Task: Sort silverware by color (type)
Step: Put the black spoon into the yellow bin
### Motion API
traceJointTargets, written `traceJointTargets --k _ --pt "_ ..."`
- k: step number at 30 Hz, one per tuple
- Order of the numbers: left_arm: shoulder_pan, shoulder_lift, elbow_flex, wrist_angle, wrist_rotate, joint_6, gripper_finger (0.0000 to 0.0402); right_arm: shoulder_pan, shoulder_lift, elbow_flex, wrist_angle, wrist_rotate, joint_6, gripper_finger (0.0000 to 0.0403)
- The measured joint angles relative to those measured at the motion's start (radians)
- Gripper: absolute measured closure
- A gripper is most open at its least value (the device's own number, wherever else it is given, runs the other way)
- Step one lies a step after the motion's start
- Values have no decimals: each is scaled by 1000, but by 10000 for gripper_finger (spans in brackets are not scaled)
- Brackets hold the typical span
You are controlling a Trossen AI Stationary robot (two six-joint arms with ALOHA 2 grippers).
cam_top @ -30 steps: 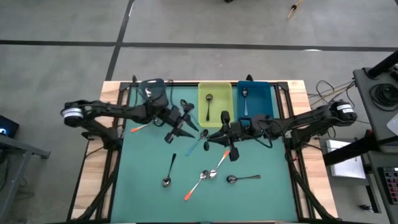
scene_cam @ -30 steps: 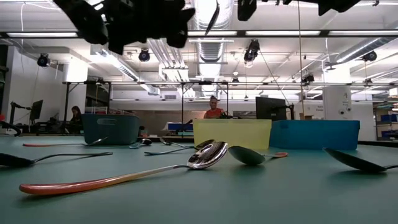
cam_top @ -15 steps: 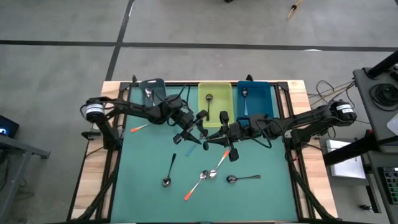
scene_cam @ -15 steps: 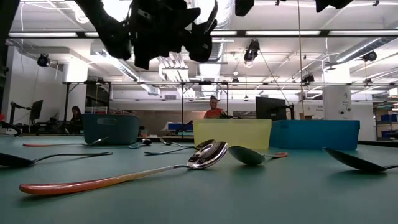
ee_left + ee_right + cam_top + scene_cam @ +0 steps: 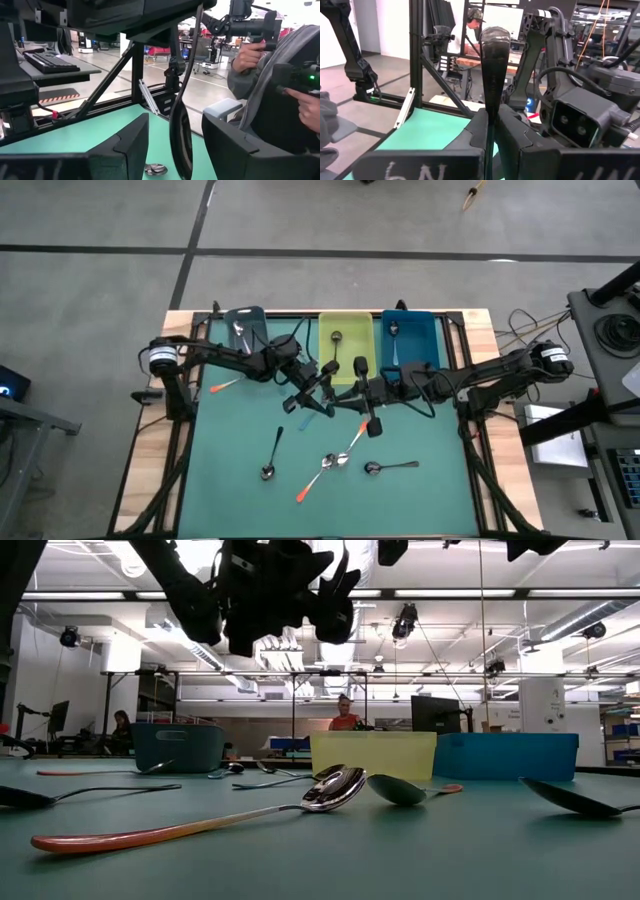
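Overhead, the green table mat (image 5: 240, 490) carries three bins along its far edge: a dark grey bin (image 5: 245, 325) at left, a yellow-green bin (image 5: 345, 343) in the middle holding a dark-handled spoon (image 5: 336, 350), and a blue bin (image 5: 410, 340) at right holding a pale-handled spoon (image 5: 395, 342). An orange-handled spoon (image 5: 224, 386) lies near the left edge. The left gripper (image 5: 318, 378) reaches in above the mat just near of the yellow-green bin, its jaws apart, hanging high over the table in the low view. A blue-handled spoon (image 5: 322, 406) lies on the mat just below it. Further toward the near side lie a dark spoon (image 5: 273, 452), then an orange-handled spoon (image 5: 190, 825) and another orange one (image 5: 352, 442) whose bowls meet, and a dark spoon (image 5: 392, 467) at right. The right gripper (image 5: 364, 390) hovers close beside the left one, its jaws clamped on a black spoon (image 5: 493, 70) that stands upright between its fingers (image 5: 512, 131).
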Motion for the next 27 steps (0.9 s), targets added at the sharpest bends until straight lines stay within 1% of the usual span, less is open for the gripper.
traceJointTargets --k 4,8,11,15,20,24,27 --pt "0 0 0 -4 0 0 261 -7 0 0 0 1 -7 390" --pt "0 0 -1 -10 0 0 298 -11 0 8 1 1 -19 390" --pt "0 0 -1 -12 0 0 332 -11 0 10 0 1 -28 390" --pt "4 0 -1 -13 -9 -7 389 -11 0 10 -5 0 -33 390" --pt "19 0 4 -21 -30 -46 399 -12 0 11 -18 7 -35 390" --pt "31 0 4 -26 -35 -57 400 -12 -1 11 -31 53 -5 389" --pt "42 0 4 -29 -35 -69 400 -12 -2 12 -49 63 4 373"
